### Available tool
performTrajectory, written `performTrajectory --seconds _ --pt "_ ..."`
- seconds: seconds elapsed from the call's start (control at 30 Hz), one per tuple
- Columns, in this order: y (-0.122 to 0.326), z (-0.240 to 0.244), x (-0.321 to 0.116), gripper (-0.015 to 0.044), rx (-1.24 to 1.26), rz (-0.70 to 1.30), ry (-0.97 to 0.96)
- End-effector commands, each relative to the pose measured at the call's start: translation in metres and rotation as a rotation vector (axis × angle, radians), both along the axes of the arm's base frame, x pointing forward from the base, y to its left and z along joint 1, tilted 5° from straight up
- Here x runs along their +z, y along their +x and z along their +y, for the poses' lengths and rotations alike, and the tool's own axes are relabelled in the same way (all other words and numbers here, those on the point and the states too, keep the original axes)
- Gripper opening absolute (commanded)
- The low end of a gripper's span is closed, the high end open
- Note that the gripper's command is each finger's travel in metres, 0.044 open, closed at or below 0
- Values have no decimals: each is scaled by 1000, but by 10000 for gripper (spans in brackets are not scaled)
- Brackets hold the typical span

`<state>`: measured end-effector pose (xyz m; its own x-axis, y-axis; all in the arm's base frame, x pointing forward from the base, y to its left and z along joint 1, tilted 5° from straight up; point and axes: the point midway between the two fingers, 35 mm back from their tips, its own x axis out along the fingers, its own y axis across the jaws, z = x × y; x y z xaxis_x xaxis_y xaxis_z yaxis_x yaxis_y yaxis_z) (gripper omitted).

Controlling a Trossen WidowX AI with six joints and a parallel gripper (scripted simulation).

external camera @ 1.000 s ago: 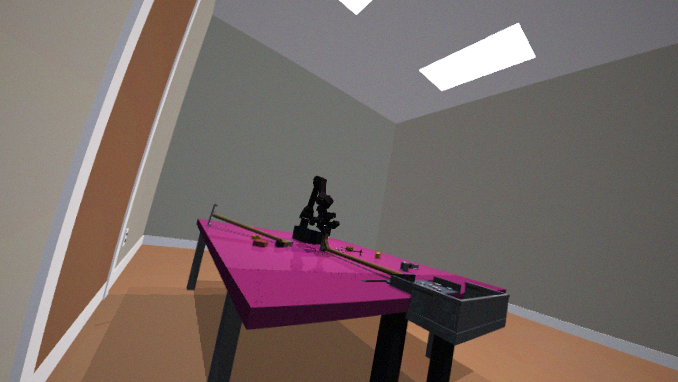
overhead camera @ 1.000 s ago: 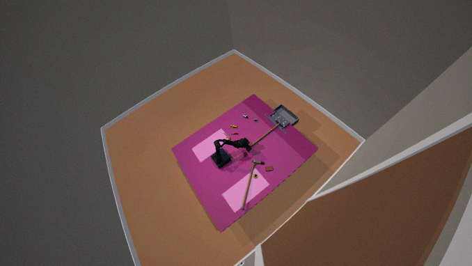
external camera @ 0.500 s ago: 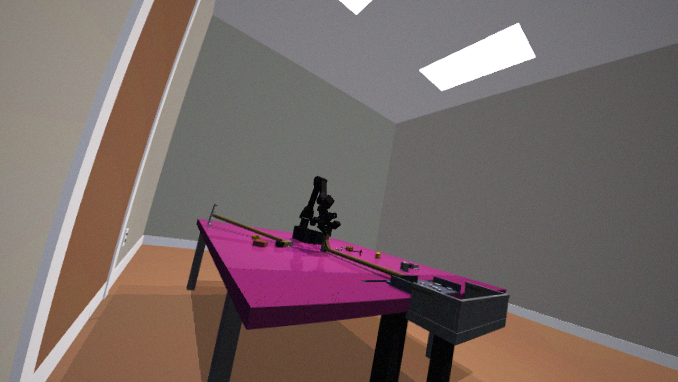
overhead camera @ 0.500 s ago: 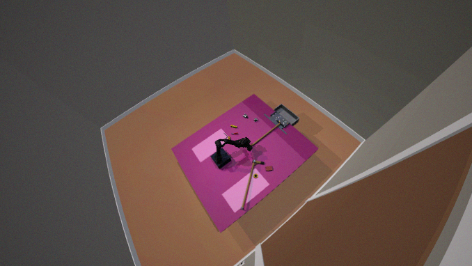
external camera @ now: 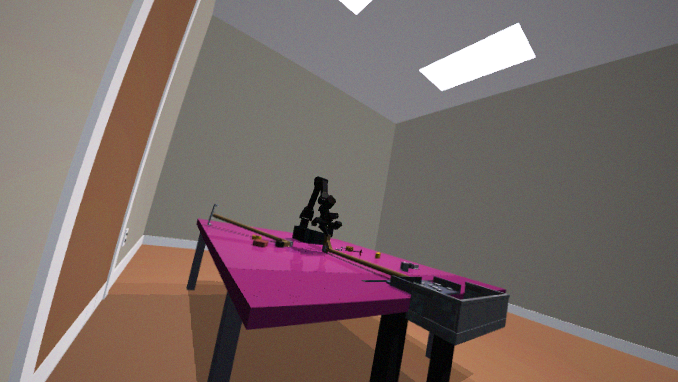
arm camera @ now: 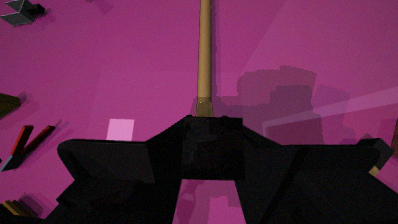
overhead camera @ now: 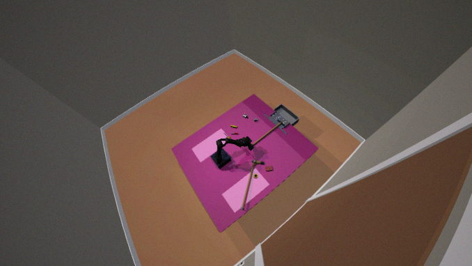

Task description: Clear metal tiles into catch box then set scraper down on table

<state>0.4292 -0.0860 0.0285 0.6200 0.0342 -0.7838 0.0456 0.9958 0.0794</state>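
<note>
My gripper is shut on the near end of the long scraper's wooden handle, low over the magenta table. The handle slopes away to the steel plate at the table's far edge, where the dark scraper head is over the plate. Several small shiny tiles show around and beyond the head, near the box side; their exact number and resting places are too small to tell. The grey catch box hangs past the table edge. The head is outside the wrist view.
A second long wooden-handled tool lies to one side, with a red block and a yellow ring near it. On the other side are red-handled pliers, a yellow piece and grey metal parts.
</note>
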Motion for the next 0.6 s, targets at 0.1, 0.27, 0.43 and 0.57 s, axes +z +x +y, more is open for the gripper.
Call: performTrajectory --seconds 0.1,0.27,0.43,0.57 --pt "12 -2 5 0 -7 -14 -3" --pt "18 -3 6 0 -7 -14 -3" --pt "23 -4 6 0 -7 -15 -3" --pt "28 -4 7 0 -7 -15 -3"
